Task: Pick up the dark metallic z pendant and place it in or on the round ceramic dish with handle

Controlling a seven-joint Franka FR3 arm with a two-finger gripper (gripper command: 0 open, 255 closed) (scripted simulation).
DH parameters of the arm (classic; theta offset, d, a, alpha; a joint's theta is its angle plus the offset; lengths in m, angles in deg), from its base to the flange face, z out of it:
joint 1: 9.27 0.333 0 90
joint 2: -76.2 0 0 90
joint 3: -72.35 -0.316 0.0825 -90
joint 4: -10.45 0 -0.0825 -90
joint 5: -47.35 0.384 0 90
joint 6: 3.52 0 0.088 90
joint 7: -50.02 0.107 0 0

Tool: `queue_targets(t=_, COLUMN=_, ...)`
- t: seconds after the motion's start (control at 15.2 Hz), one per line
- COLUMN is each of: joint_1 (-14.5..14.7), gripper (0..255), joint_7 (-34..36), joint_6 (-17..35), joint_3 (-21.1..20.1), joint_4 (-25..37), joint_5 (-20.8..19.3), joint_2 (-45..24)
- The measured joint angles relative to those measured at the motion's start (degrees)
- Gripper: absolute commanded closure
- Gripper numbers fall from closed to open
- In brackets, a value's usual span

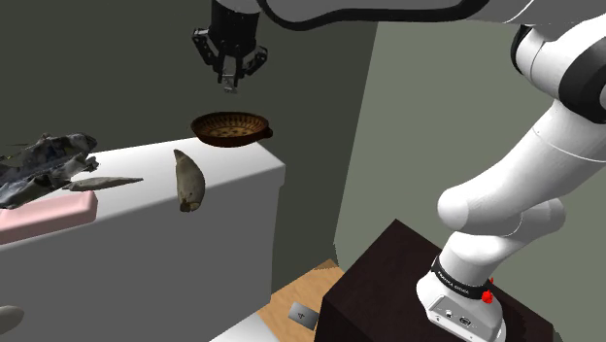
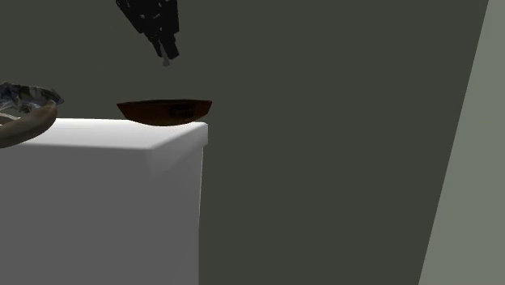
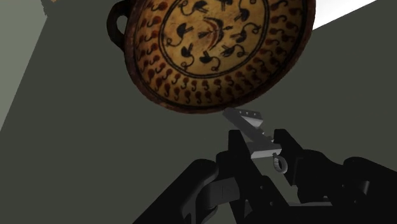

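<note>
Your grey Z-shaped pendant sits clamped between the pincer's two black fingers, its small ring hanging beside one fingertip. In the shoulder view the pendant shows as a pale sliver at the tip of the pincer, near the top of the frame just left of centre, in the air directly over the dish and not touching it. The round dish is brown with a small loop handle. The wrist view shows its ochre inside painted with dark leaf and scroll marks. It stands at the far corner of the white surface, close to the edge. In the second exterior view you see the pincer at upper left above the dish, which sits on the corner of the surface. Toward the shoulder view's left lie a brownish elongated piece, a grey mottled model and a pink slab. The dark stand is at lower right.
</note>
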Motion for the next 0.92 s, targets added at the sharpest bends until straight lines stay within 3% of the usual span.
queue_targets(t=0.26, joint_1=2.91, gripper=255, joint_7=0.13, joint_6=3.44, joint_3=3.5, joint_4=-4.4, joint_5=1.3, joint_2=1.59)
queue_targets(t=0.92, joint_1=4.56, gripper=255, joint_7=1.44, joint_6=9.1, joint_3=5.07, joint_4=-10.97, joint_5=1.93, joint_2=3.0)
